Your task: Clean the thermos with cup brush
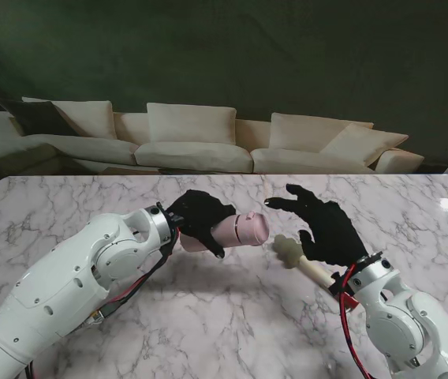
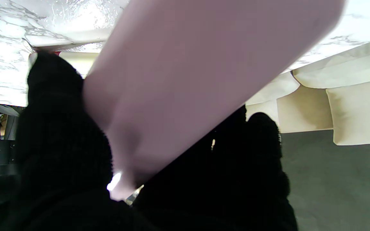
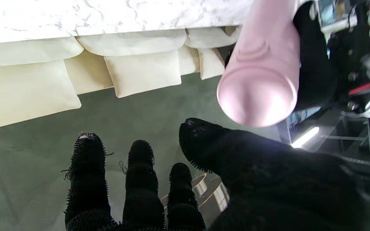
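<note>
Your left hand, in a fuzzy black glove, is clamped around the smooth pink thermos, held sideways above the marble table. Your right hand has its fingers spread, holding nothing. The cream cup brush, with its soft rounded head, lies just beneath it, near the thermos's end.

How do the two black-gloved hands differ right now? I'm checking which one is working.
The left hand is shut around the pink cylindrical thermos, holding it sideways off the marble table. The right hand has its fingers spread beyond the thermos's end, with the cream-headed cup brush under its palm; it holds nothing. Both wear black gloves.
</note>
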Motion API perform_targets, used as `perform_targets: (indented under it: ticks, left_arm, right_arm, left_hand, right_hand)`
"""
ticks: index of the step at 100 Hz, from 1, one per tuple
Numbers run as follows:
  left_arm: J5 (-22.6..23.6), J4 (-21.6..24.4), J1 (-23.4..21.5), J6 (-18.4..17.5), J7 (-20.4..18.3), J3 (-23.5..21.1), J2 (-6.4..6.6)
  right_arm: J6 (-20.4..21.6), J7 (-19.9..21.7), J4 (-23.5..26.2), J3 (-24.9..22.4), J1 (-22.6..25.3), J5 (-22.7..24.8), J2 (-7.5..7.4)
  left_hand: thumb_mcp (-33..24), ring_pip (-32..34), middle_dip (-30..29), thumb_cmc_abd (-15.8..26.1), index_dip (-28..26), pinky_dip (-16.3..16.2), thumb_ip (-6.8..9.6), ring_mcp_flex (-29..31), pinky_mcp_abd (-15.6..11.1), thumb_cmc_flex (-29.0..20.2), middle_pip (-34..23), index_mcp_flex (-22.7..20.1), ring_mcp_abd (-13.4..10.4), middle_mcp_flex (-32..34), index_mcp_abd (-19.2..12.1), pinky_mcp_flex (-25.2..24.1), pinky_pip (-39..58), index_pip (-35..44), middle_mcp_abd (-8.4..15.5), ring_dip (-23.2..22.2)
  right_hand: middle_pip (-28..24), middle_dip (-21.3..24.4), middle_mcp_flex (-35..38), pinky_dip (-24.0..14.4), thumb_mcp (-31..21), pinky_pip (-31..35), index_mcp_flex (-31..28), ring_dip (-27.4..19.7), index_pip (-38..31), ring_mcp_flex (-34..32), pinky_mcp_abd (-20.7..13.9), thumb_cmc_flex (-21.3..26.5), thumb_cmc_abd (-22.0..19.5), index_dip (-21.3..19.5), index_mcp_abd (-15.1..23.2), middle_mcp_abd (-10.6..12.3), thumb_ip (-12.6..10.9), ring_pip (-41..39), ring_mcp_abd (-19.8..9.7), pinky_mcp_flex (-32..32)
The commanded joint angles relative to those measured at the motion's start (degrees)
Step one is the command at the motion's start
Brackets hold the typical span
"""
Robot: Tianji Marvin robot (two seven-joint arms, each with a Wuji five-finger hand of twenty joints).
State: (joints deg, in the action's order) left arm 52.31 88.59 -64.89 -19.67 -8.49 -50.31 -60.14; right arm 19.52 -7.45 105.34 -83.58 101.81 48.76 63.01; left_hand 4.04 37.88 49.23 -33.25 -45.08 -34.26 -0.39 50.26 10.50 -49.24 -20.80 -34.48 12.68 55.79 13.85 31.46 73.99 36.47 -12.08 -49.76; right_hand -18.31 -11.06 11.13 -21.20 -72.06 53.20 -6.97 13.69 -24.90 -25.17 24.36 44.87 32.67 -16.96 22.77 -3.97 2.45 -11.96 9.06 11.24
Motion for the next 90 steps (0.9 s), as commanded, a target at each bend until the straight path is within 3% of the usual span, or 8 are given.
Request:
perform_targets:
  ticks: [1,8,22,34,52,63,76,90]
  left_arm:
    - [0.0,0.6,0.3,-0.2,-0.6,0.1,-0.09]
    - [-0.2,0.7,0.4,-0.3,-0.7,0.3,-0.1]
    - [-0.3,1.0,0.4,-0.6,-0.8,0.5,-0.1]
    - [-0.4,1.1,0.3,-0.7,-0.7,0.5,-0.11]
    - [-0.4,1.1,0.2,-0.6,-0.7,0.4,-0.12]
    - [-0.5,1.1,0.3,-0.6,-0.6,0.5,-0.14]
    - [-0.6,1.1,0.4,-0.5,-0.7,0.7,-0.16]
    - [-0.7,1.1,0.5,-0.3,-0.8,0.8,-0.17]
  right_arm:
    - [0.3,0.8,-1.0,0.3,-0.1,0.9,-0.65]
    - [0.4,1.7,-1.4,0.9,-0.7,2.4,-1.0]
    - [-0.2,0.8,-3.0,3.3,-3.1,6.0,-1.39]
    - [-0.7,-1.2,-4.4,5.3,-4.9,7.7,-1.42]
    - [-0.7,-4.3,-6.2,7.2,-6.6,9.3,-1.37]
    - [-0.6,-6.5,-7.5,8.4,-7.4,10.2,-1.31]
    - [0.0,-7.7,-8.5,9.4,-8.2,10.6,-1.31]
    - [-0.5,-9.0,-9.2,10.5,-8.6,10.4,-1.12]
  left_hand:
    - [-30.9,3.1,2.0,13.2,-3.1,-1.3,5.76,1.7,-2.8,-14.9,-6.5,-4.7,0.7,3.7,-12.9,0.4,2.0,9.7,4.6,-0.9]
    - [-30.9,3.1,2.0,13.3,-3.1,-1.3,5.78,1.7,-2.8,-15.0,-6.5,-4.7,0.8,3.6,-12.8,0.3,2.0,9.7,4.6,-0.9]
    - [-30.9,3.1,2.1,13.2,-3.1,-1.3,5.77,1.7,-2.8,-14.9,-6.5,-4.7,0.7,3.6,-12.9,0.4,2.0,9.7,4.6,-0.9]
    - [-30.9,3.1,2.1,13.3,-3.1,-1.3,5.79,1.7,-2.8,-15.0,-6.5,-4.7,0.7,3.6,-12.9,0.4,2.0,9.7,4.6,-0.9]
    - [-30.9,3.0,2.0,13.3,-3.1,-1.3,5.79,1.7,-2.8,-14.9,-6.5,-4.7,0.7,3.6,-12.9,0.4,2.0,9.7,4.6,-0.9]
    - [-30.9,3.0,2.0,13.3,-3.1,-1.3,5.8,1.7,-2.8,-15.0,-6.5,-4.8,0.8,3.6,-12.9,0.3,2.0,9.7,4.6,-0.9]
    - [-30.9,3.0,2.0,13.3,-3.1,-1.3,5.74,1.7,-2.8,-14.9,-6.5,-4.7,0.7,3.6,-12.9,0.3,2.0,9.6,4.6,-0.9]
    - [-30.9,3.0,2.0,13.4,-3.1,-1.3,5.74,1.6,-2.8,-15.0,-6.5,-4.7,0.7,3.6,-12.9,0.3,2.0,9.6,4.6,-0.9]
  right_hand:
    - [-0.9,-0.3,-0.9,-0.2,-6.5,0.3,-1.3,-0.3,-2.4,-0.8,1.2,3.9,0.1,2.2,2.4,1.1,-0.2,-0.2,-1.8,0.1]
    - [-0.3,-0.1,-0.9,-0.1,-5.7,0.4,0.5,-0.1,-4.7,-1.3,1.3,3.3,-0.1,6.1,2.4,0.9,0.4,-0.8,-2.0,0.3]
    - [-0.9,-0.5,-0.9,-3.4,7.9,5.0,1.0,4.5,4.4,-6.3,0.8,-3.6,-0.9,10.4,2.5,0.0,1.3,-7.4,-3.6,3.8]
    - [-5.9,-2.3,-0.9,-8.7,9.9,10.1,-0.7,10.3,16.9,-11.0,-1.0,-6.9,1.8,2.4,2.6,-0.2,2.1,-16.7,-5.7,8.5]
    - [-17.0,-6.6,-1.0,-13.4,10.7,18.2,-1.3,15.9,20.4,-16.8,-4.9,-8.6,4.4,-3.9,2.1,0.9,2.8,-30.3,-8.8,14.9]
    - [-24.7,-9.4,3.2,-15.2,11.3,24.1,-0.1,18.4,11.6,-21.8,-8.8,-10.5,6.2,-6.9,1.2,3.1,3.7,-39.1,-10.8,20.3]
    - [-30.5,-14.0,18.0,-15.5,14.4,30.5,1.2,21.3,-2.6,-28.8,-12.0,-14.5,6.7,-3.0,-1.4,8.8,5.2,-47.4,-11.9,25.5]
    - [-33.1,-18.1,33.2,-15.3,18.0,33.8,-0.1,23.1,-17.9,-33.4,-11.2,-19.4,2.4,0.4,-5.0,10.9,5.9,-49.7,-10.9,27.3]
